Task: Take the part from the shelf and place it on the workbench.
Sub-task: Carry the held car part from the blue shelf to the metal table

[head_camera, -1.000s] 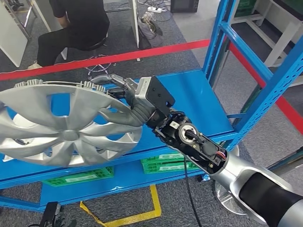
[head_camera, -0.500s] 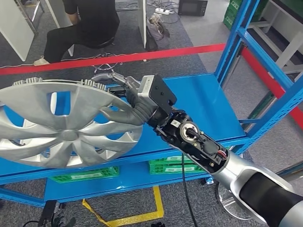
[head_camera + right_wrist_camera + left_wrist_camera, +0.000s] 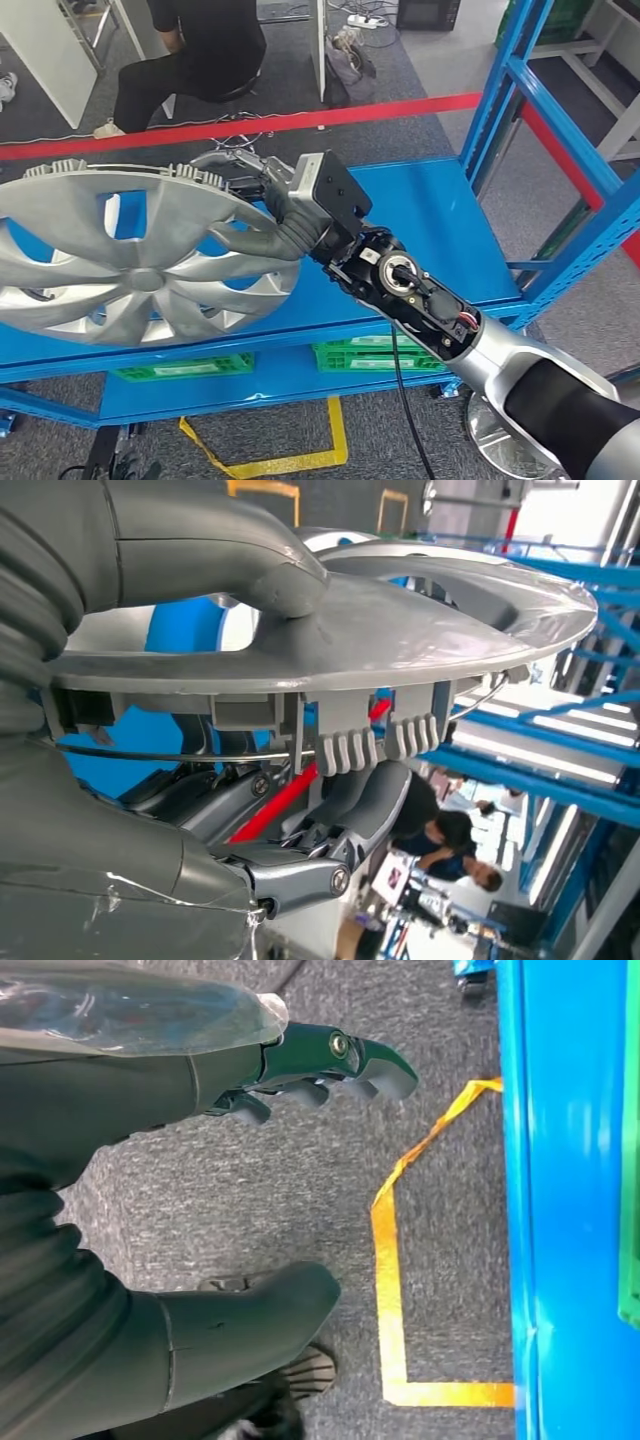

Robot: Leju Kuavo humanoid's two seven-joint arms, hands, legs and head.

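Listing, from the left of the right hand outward, what you have before you:

Item 1, the part: a silver wheel cover (image 3: 140, 262), a broad spoked disc of thin moulded plastic. It is held tilted, clear above the blue shelf (image 3: 423, 215), and extends well to the left of the right hand. Judge it light but wide and springy; the spokes will flex, and the clips and wire ring along its rim, seen in the right wrist view, look easy to snap. The painted face looks smooth and may slip.

Item 2, the right hand (image 3: 268, 215): clamped on the cover's rim at its right edge, thumb (image 3: 226, 555) pressed on the outer face, fingers (image 3: 362, 795) curled under the clipped back. You hold it at one edge only, so expect the far side to sag and swing; a grip across rim and spoke root, as here, is the sound place.

Item 3, the left hand (image 3: 189, 1190): hanging over grey carpet beside yellow floor tape (image 3: 392, 1290), thumb and fingers apart, holding nothing.

Item 4, behind the right hand: red barrier tape (image 3: 302, 120) and a seated person (image 3: 196, 55).

Item 5, below the right hand: green crates (image 3: 370, 352) on the lower shelf level.

No bench is visible.
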